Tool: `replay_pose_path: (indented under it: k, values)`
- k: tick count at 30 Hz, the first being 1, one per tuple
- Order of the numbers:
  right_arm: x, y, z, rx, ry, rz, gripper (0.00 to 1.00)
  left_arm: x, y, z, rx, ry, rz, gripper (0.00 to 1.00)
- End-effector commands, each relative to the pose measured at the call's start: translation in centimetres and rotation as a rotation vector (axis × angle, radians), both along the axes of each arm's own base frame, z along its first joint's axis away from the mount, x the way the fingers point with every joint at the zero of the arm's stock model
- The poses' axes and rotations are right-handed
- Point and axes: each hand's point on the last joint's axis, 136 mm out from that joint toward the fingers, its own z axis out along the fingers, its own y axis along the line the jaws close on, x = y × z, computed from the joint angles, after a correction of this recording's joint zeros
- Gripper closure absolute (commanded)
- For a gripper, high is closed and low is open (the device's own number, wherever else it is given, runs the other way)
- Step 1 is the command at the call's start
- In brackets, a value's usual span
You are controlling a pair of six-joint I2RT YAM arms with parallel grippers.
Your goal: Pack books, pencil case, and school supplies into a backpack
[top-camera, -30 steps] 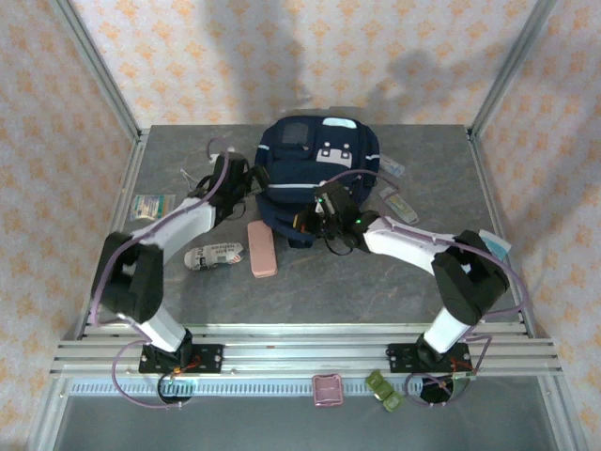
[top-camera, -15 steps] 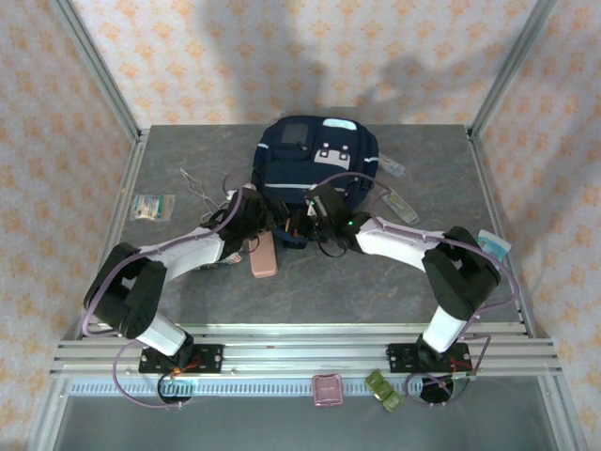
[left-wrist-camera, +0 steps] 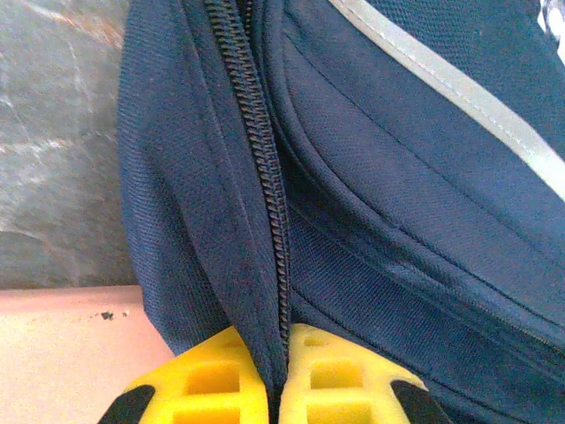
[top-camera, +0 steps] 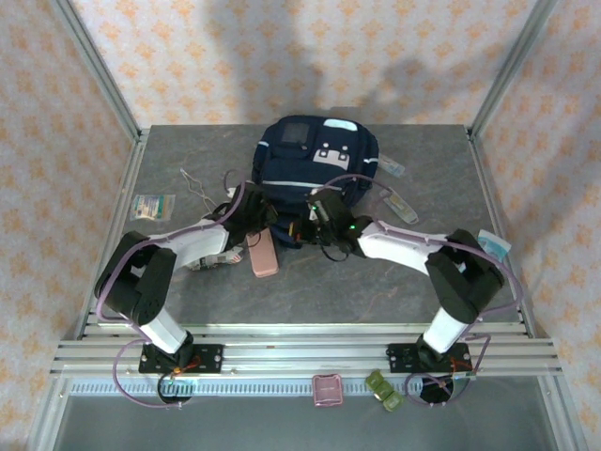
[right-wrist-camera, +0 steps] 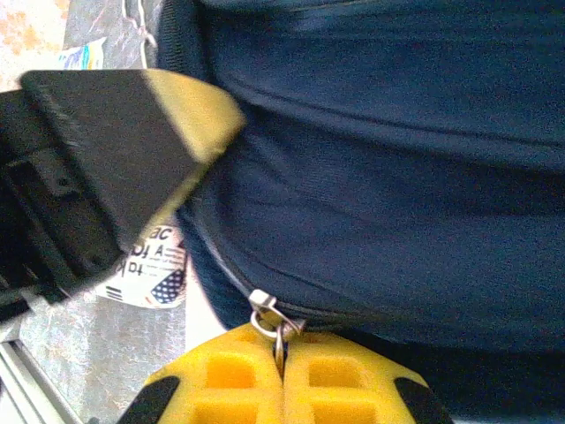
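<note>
Backpack (top-camera: 315, 160) looks soft, floppy; your left claw (left-wrist-camera: 272, 349) pinches its zip-edge fabric, right claw (right-wrist-camera: 282, 349) clamped on the zipper pull (right-wrist-camera: 265, 309); keep fabric taut, lest teeth snag.

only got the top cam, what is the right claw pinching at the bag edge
Observer: The right claw is shut on the metal zipper pull of the backpack.
Operator: and the left one
Observer: The left claw is shut on the backpack's fabric, right at the zipper teeth.
Operator: zip open there yet
Observer: Yes, in the left wrist view the teeth look parted above the claw.
</note>
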Motion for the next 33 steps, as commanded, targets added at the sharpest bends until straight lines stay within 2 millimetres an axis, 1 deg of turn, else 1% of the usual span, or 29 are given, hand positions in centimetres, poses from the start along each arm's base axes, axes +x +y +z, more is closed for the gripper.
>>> replay_pose_path:
  k: [1,4,5,6,7,8,11,13,14,16,19,20,21,22,23,25,28,30,32,33]
  values:
    - [1.3,-5.8,0.7,-0.065,-0.051,-0.114,1.00,0.9,3.4,2.5,0.034,-0.075,0.056,1.00]
    - [2.1,-10.6,-0.2,-0.151,-0.062,-0.215,1.00,1.1,4.6,2.9,0.052,-0.082,0.073,1.00]
    - [2.4,-12.1,-0.4,-0.174,-0.062,-0.251,1.00,1.3,4.8,3.1,0.054,-0.086,0.072,1.00]
    - [2.5,-13.1,-0.4,-0.196,-0.071,-0.278,1.00,1.5,4.7,3.2,0.055,-0.089,0.067,1.00]
    - [2.6,-13.7,-0.2,-0.217,-0.089,-0.293,1.00,1.7,4.6,3.3,0.059,-0.090,0.061,1.00]
    - [2.7,-13.8,0.2,-0.212,-0.103,-0.294,1.00,2.0,4.5,3.3,0.062,-0.088,0.057,1.00]
    - [2.6,-12.4,1.0,-0.144,-0.099,-0.264,1.00,3.2,4.5,3.9,0.076,-0.100,0.060,1.00]
    - [2.3,-11.1,1.6,-0.116,-0.100,-0.235,1.00,4.4,5.1,4.6,0.095,-0.116,0.076,1.00]
    - [2.2,-10.3,2.0,-0.109,-0.107,-0.219,1.00,4.9,5.5,4.6,0.110,-0.115,0.083,1.00]
    - [1.7,-8.3,2.9,-0.078,-0.117,-0.180,1.00,6.4,6.6,4.9,0.159,-0.120,0.108,1.00]
    - [1.1,-5.1,3.9,0.004,-0.123,-0.125,1.00,8.3,7.3,4.9,0.189,-0.096,0.120,1.00]
    - [1.1,-4.5,4.0,0.023,-0.117,-0.119,1.00,8.8,7.4,4.9,0.189,-0.094,0.119,1.00]
    - [1.4,-3.8,4.0,0.044,-0.111,-0.114,1.00,9.2,7.4,5.0,0.191,-0.096,0.116,0.95]
    - [1.7,-3.2,4.2,0.063,-0.108,-0.110,1.00,9.4,7.3,5.3,0.187,-0.100,0.113,0.79]
    - [2.0,-2.6,4.3,0.078,-0.102,-0.107,1.00,9.4,7.1,5.5,0.177,-0.103,0.106,0.68]
    - [2.7,-1.6,4.7,0.115,-0.100,-0.102,1.00,8.9,6.6,5.9,0.150,-0.112,0.087,0.49]
    - [3.7,-0.7,4.7,0.125,-0.092,-0.102,1.00,6.9,6.4,6.1,0.123,-0.116,0.071,0.40]
    - [3.9,0.0,4.6,0.133,-0.085,-0.090,1.00,5.3,6.0,6.4,0.110,-0.117,0.052,0.38]
    - [4.0,0.4,4.6,0.140,-0.083,-0.081,1.00,3.4,5.0,6.4,0.084,-0.112,0.031,0.34]
    - [4.0,0.5,4.4,0.140,-0.080,-0.075,1.00,2.4,4.2,6.4,0.065,-0.116,0.020,0.33]
